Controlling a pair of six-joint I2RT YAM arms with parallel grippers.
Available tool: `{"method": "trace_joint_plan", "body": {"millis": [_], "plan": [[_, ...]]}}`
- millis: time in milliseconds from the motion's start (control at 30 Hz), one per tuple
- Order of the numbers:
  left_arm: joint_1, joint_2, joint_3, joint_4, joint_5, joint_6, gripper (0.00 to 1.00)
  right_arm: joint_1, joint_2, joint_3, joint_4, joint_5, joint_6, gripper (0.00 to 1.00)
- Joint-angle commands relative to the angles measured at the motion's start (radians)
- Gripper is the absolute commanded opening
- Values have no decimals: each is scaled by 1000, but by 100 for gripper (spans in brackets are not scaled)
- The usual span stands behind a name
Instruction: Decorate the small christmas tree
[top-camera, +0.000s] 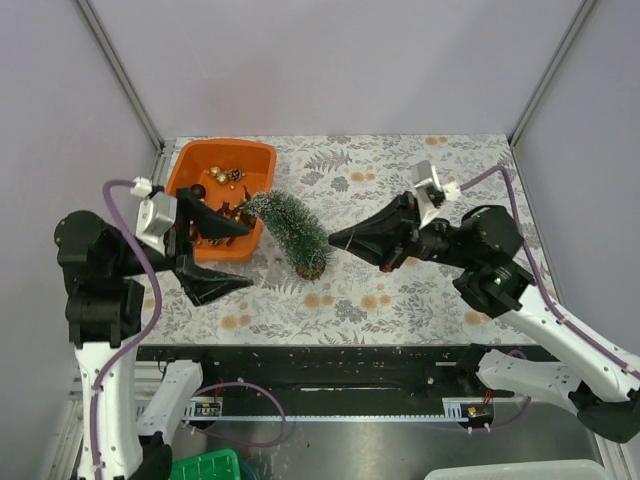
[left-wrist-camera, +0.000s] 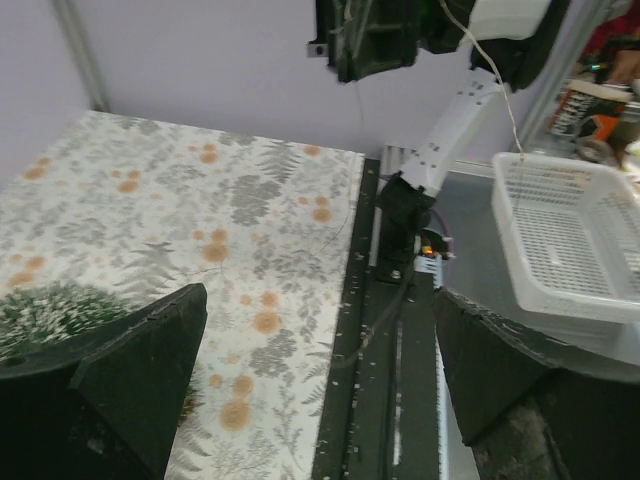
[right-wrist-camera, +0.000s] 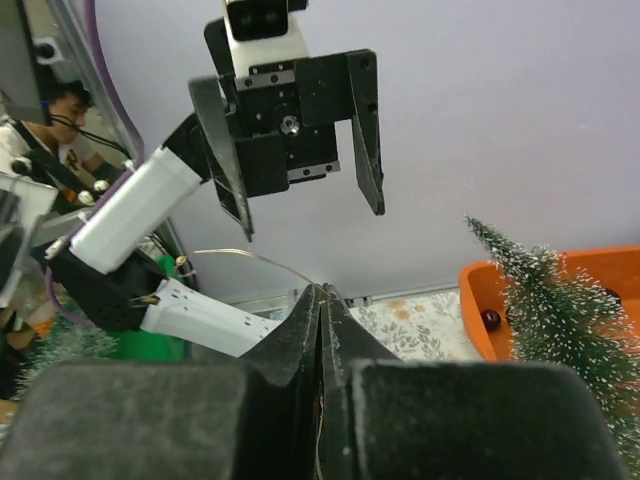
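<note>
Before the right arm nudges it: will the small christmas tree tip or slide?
Likely tips: the small christmas tree is tall on a small round base and seems to lean toward the orange tray. Probably light, so it may slide. Bristles look soft, so they'd give.

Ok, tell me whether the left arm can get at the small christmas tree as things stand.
Probably yes. The left hand is open and points at the small christmas tree, which leans toward the orange tray; nothing lies between them.
</note>
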Motion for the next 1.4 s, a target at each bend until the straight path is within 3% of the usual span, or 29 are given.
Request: {"method": "trace_joint_plan", "body": {"millis": [0,233,267,367,533,800,833,900,967,1067,1233,1367], "plan": [[-89,42,-10,239,27,-210,99,49,78,69,-91,107,-190,0],[-90,-15,-111,244,176,-269,99,164,193,91,-113,233,-288,0],[-90,-27,-131,282,203,-307,99,176,202,86,-98,256,-296,0],[-86,-82,-243,608,246,-532,99,211,230,88,-85,329,-336,0],[-61,-105,-272,621,246,-505,99,257,260,93,-85,437,-380,0],[94,-158,-366,737,196,-509,99,345,305,119,-32,630,-448,0],[115,-133,-345,768,196,-552,99,349,311,125,-30,636,-451,0],[182,-35,-285,1027,237,-822,99,356,323,134,-27,646,-453,0],[244,55,-240,1115,251,-960,99,357,335,140,-21,650,-451,0],[292,-8,-342,1246,251,-973,99,357,352,151,-24,655,-443,0],[344,-32,-430,1238,248,-1016,99,359,360,145,-26,655,-431,0],[325,-125,-472,1114,249,-950,99,359,371,131,2,647,-417,0]]}}
